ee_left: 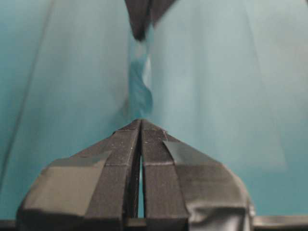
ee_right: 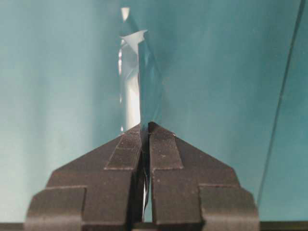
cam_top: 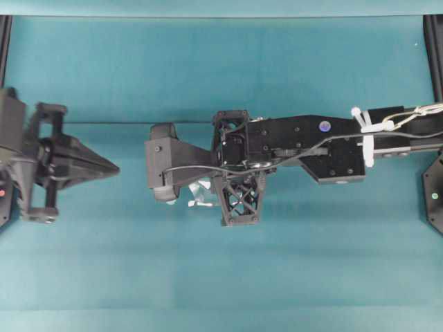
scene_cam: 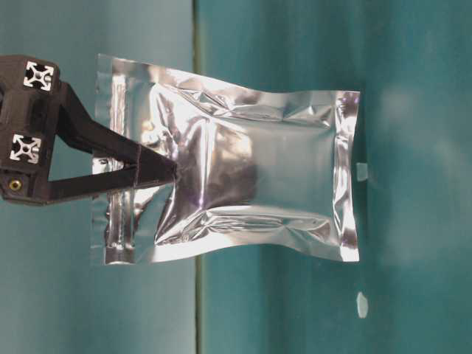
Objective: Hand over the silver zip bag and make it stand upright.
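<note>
The silver zip bag [scene_cam: 251, 184] is a crinkled foil pouch and fills the table-level view. My right gripper [scene_cam: 174, 173] is shut on it near its zip-strip end. In the right wrist view the bag [ee_right: 139, 82] runs edge-on away from the shut right gripper [ee_right: 147, 126], with foil caught between the jaws. From overhead only scraps of the bag [cam_top: 200, 196] show under the right arm [cam_top: 291, 145], which reaches across the middle. My left gripper [cam_top: 114, 168] is shut on nothing, well to the left. The left wrist view has the bag [ee_left: 140, 89] edge-on, just ahead of the shut left gripper [ee_left: 141, 121].
The teal table [cam_top: 221, 277] spreads all around both arms. Black frame posts [cam_top: 435, 55] stand at the back corners. Two small white specks [scene_cam: 361, 304] lie beyond the bag's far end in the table-level view.
</note>
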